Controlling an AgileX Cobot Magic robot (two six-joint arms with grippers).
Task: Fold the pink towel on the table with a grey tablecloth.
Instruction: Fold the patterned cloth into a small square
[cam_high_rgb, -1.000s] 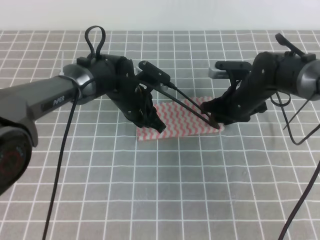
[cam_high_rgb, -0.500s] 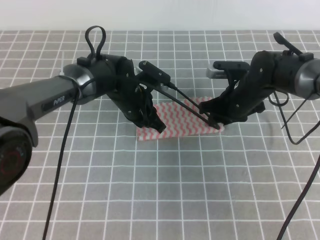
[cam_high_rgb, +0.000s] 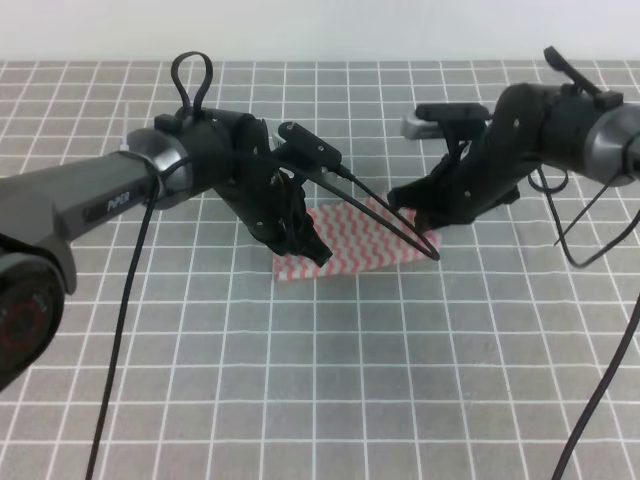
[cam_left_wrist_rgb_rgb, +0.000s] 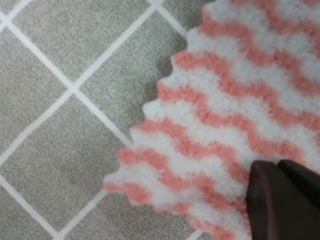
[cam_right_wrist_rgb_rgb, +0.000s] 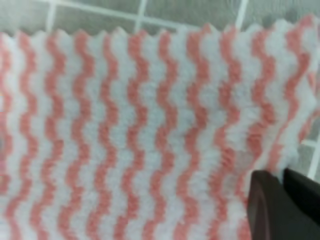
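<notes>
We see the pink towel at frame centre on the worktop, long axis left-right. Left gripper sits on its left end, nearer than the right gripper above the right end; jaws' states we cannot tell.

White backdrop and trailing leads

A plain white wall runs across the top of the high view. One thin black cable drops to the bottom edge on the left. A second cable curves down on the right. A cable loop stands upright at the left.
</notes>
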